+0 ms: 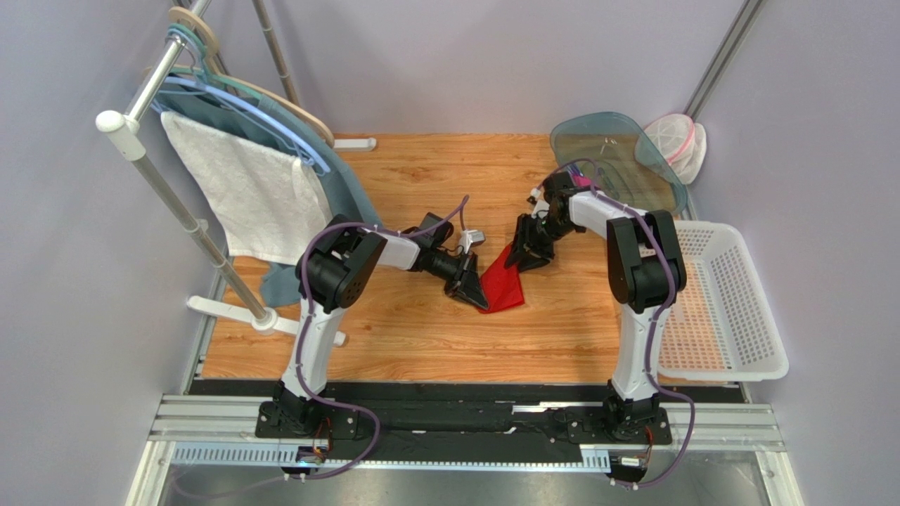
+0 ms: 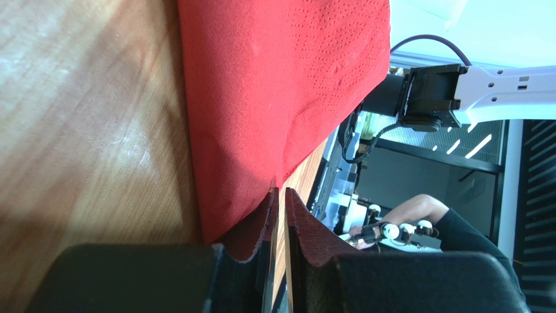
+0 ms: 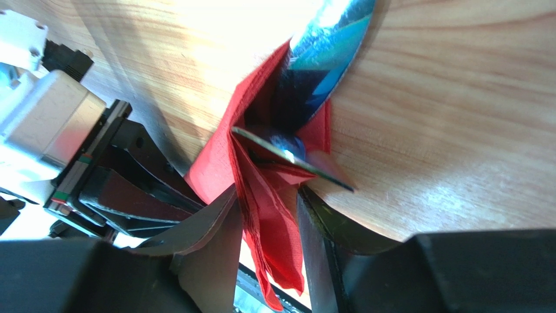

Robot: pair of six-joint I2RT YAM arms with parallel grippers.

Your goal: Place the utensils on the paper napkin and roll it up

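Left hand pinches a corner of the napkin, mid-frame in the top view; right hand straddles its folded edge, and I cannot tell if it grips. Utensils sit inside the fold, so rolling seems begun, not finished.

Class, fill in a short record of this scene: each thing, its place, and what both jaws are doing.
napkin: red, folded, on the wooden table
utensils: inside the napkin's folds, shiny ends poking out
left jaws: shut on the napkin's edge
right jaws: around the folded napkin, grip unclear
towel: white, hanging at the far left
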